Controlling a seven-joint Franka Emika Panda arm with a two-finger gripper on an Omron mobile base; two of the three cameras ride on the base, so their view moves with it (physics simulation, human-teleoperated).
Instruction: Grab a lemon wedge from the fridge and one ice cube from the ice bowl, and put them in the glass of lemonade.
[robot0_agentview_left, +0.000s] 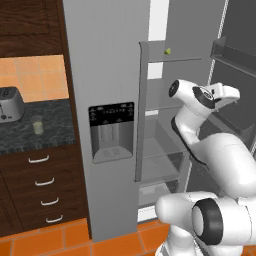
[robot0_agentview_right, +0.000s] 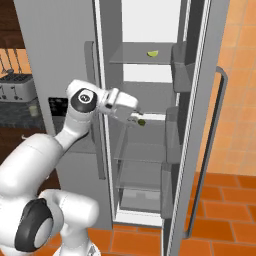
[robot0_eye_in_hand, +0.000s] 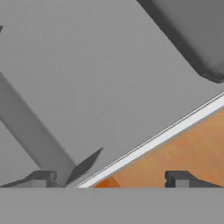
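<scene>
reaching into the open fridge (robot0_agentview_left: 107, 60), lemon wedge (robot0_agentview_left: 168, 51) on its upper shelf | right base: your gripper (robot0_agentview_right: 134, 119) sits below the wedge, small green piece beside it | hand: fingertips (robot0_eye_in_hand: 40, 178) spread wide, holding nothing

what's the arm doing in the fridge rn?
The fridge has its right door open, and the arm is reaching inside with the gripper at a middle shelf, jaws open and holding nothing. The lemon wedge sits higher up, on the upper shelf. The glass of lemonade waits on the counter by the toaster.
</scene>
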